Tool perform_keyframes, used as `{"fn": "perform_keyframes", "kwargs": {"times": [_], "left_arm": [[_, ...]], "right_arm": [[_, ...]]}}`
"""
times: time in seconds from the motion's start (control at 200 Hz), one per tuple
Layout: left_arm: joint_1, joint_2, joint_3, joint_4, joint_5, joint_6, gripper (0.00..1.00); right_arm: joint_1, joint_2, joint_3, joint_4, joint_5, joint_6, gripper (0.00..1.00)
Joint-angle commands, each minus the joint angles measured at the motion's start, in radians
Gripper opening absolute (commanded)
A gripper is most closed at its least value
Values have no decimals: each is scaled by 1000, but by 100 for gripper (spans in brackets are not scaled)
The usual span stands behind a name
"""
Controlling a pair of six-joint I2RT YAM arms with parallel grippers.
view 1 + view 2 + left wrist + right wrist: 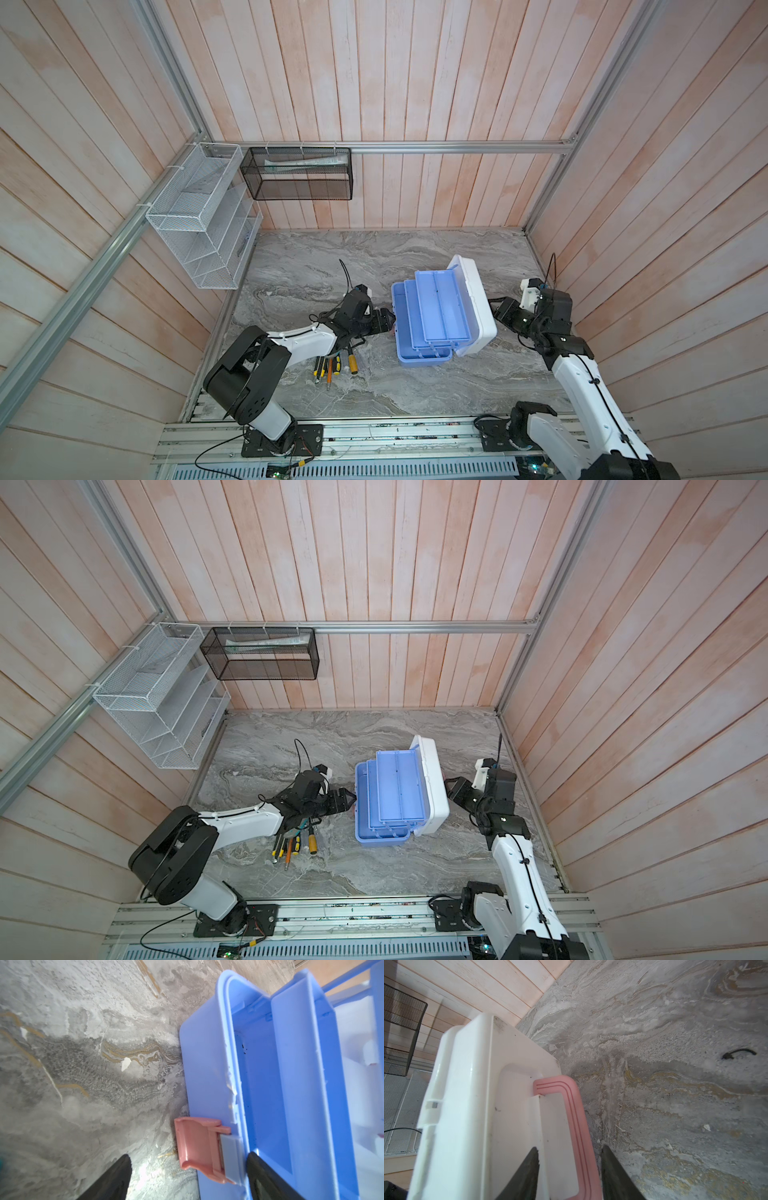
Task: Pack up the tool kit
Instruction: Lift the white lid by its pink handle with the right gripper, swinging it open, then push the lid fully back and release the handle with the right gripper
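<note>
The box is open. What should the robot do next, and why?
Probably draw the right gripper back off the pink handle: its jaws stand open around it, the lid is up, and the tools lie unpacked.

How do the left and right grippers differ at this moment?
The left gripper straddles the wall of the blue base and its pink latch; the right gripper straddles the pink handle on the white lid. The left gripper's jaws stand wider apart than the right gripper's. Both are open, clamping nothing.
</note>
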Motion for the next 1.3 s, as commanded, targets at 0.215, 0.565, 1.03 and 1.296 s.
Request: {"fn": "perform_keyframes", "kwargs": {"times": [0.215,0.565,1.03,1.296], "left_arm": [[-19,-9,-1,-4,12,41,88],[-51,-48,-51,98,38,46,88],[-148,-5,-16,168,87,46,88],[-225,17,36,146,76,53,88]], "right_arm": [[-18,-18,113,-96,105,-82,49],[18,34,154,-111,23,-161,41],[308,165,251,-107,249,-216,41],[385,254,328,-85,265,-237,41]]}}
